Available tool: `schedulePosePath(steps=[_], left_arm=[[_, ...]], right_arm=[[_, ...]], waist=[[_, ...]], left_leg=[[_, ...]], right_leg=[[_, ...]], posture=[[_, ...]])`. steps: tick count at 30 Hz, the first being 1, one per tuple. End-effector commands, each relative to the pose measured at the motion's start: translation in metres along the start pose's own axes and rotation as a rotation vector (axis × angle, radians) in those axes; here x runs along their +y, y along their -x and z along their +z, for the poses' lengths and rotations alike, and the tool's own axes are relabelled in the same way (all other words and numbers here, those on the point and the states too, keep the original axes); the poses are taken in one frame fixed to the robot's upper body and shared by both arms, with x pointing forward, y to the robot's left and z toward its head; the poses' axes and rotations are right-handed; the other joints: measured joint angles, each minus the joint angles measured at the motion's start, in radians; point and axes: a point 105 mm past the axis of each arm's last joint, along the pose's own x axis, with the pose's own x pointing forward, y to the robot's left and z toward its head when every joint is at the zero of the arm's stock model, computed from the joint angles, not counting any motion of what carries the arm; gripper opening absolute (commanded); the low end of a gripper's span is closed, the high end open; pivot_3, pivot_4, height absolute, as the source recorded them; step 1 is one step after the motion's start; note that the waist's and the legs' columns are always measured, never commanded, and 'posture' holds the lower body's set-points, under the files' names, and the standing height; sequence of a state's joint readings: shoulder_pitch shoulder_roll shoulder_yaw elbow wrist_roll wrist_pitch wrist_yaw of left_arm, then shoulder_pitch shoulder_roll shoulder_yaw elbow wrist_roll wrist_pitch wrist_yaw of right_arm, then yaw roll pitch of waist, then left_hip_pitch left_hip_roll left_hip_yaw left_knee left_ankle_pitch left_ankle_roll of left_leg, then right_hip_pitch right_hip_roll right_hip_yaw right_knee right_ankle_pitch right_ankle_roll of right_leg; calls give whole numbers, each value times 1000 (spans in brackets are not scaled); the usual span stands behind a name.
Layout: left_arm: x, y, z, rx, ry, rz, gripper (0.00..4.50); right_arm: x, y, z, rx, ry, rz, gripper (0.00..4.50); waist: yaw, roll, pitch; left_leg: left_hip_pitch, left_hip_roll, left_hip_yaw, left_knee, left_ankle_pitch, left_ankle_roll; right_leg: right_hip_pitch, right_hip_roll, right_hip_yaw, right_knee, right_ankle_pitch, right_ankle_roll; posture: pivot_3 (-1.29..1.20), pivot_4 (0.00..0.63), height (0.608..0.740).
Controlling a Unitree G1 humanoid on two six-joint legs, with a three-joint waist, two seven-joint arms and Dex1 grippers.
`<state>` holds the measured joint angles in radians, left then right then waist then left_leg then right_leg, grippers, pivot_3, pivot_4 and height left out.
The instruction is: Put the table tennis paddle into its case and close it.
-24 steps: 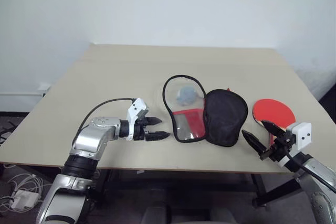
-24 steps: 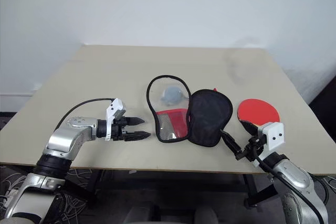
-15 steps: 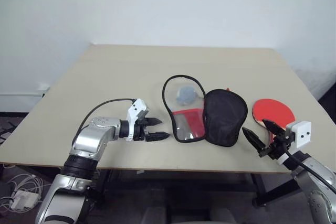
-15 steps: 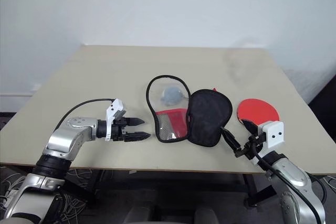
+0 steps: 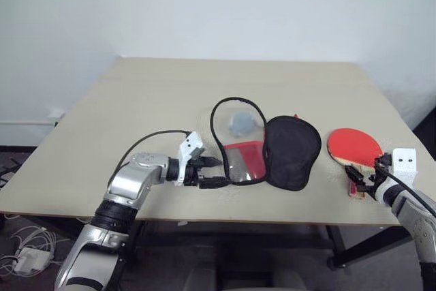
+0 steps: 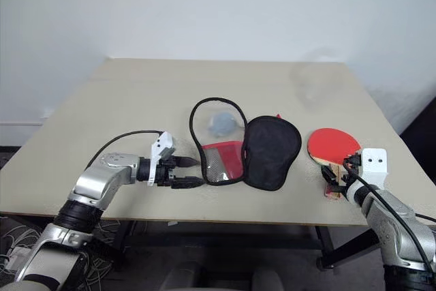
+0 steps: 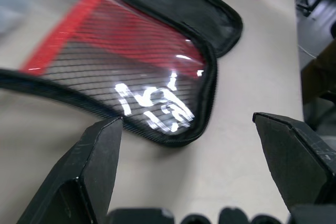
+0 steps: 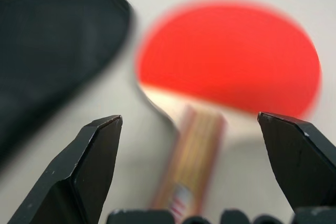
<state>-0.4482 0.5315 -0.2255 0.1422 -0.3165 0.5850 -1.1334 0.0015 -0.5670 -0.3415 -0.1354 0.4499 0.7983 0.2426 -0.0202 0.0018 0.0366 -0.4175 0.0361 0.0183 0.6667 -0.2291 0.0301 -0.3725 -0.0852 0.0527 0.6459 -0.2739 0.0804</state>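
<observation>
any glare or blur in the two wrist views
Left wrist view: a white glare patch on the clear plastic panel of the open black zip case, and its far red part is smeared. Right wrist view: the round red-faced paddle with the light wooden handle is soft and out of focus, as is the case's black fabric edge; the black fingers look sharper.

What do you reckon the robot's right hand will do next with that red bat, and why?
Probably ease forward and close on the handle. The right gripper is open, its fingers either side of the table tennis paddle, whose wooden handle points straight at it. The paddle lies flat on the table, outside the case, which lies spread open, so it must be picked up first.
</observation>
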Motion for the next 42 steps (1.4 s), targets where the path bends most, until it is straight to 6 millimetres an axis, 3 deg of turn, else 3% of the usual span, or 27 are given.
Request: schedulePosePath(steps=[1, 12, 22, 27, 31, 35, 39, 42], left_arm=[[-5, -2, 10, -17, -44, -21, 4231], [-7, -10, 10, -21, -48, -34, 4231], [-3, -12, 13, -30, -56, -20, 4231], [-4, -16, 13, -35, -57, -28, 4231], [-4, -20, 13, -33, -58, -43, 4231], [-4, -25, 15, -26, -64, -66, 4231], [-5, -29, 15, -14, -69, -88, 4231], [-6, -31, 15, -9, -74, -99, 4231]], right_arm=[[-5, -4, 4, 35, 0, -7, 4479], [10, -36, 11, 138, -55, 2, 4479], [-4, -42, 19, 172, -177, -98, 1208], [-5, -32, 34, 124, -214, -142, 1175], [22, -22, 64, 38, -251, -61, 1175], [67, -19, 84, 6, -272, 40, 1175], [107, -24, 87, 28, -262, 109, 1175], [128, -34, 76, 84, -271, 132, 1175]], waist=[[-3, 0, 0], [-16, -2, -1], [-29, -5, -2], [-26, -5, -2], [-25, -4, -1], [-30, -1, -1], [-29, -1, -1], [-25, -1, -1]], left_leg=[[0, 0, 0, 0, 0, 0], [3, 0, 2, 0, 0, 0], [4, 0, 2, -1, 0, 0], [3, 0, 2, -1, 0, 0], [2, 0, 2, -2, 0, 0], [2, 0, 3, -3, 0, 0], [2, 0, 3, -4, 0, 0], [2, 0, 3, -4, 0, 0]], right_leg=[[0, 0, 0, 0, 0, 0], [1, 1, 3, 0, 0, 0], [2, 1, 3, 0, 0, 0], [2, 0, 3, 0, 0, 0], [0, 0, 4, 0, 0, 0], [-3, 1, 6, 3, 0, 0], [-5, 1, 6, 7, 0, 0], [-5, 1, 6, 7, 0, 0]], posture=[[0, 0, 728], [0, 0, 728], [0, 0, 728], [0, 0, 728], [0, 0, 728], [0, 0, 728], [0, 0, 728], [0, 0, 728]])
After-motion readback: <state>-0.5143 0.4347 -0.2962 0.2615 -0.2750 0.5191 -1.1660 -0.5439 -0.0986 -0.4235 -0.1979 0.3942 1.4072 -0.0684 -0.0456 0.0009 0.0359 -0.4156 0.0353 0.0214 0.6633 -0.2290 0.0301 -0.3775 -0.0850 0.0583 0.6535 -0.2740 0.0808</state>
